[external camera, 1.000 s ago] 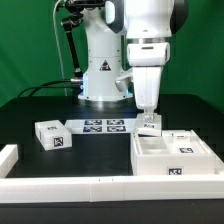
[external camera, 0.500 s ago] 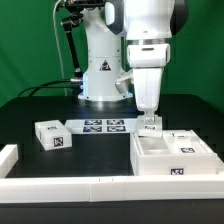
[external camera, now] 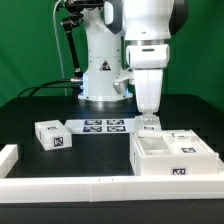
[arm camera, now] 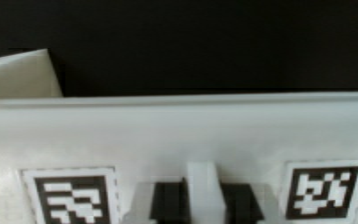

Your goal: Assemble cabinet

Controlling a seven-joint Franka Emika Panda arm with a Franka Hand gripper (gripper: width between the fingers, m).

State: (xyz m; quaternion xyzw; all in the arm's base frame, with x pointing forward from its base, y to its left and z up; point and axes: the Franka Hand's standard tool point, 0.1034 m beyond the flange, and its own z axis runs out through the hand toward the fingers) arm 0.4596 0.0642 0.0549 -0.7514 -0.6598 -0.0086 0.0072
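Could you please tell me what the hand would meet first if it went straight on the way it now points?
Most likely the rear wall of the cabinet box, directly below the hand. The wrist view shows that white wall close ahead, though depth is unclear.

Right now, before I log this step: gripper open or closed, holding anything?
Gripper: cannot be told; jaws sit low at the back wall of the cabinet.

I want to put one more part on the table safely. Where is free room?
Bare table lies between the small drawer block, the cabinet box, the marker board and the front rail. Around the box's far edge, under the fingers, it is crowded.
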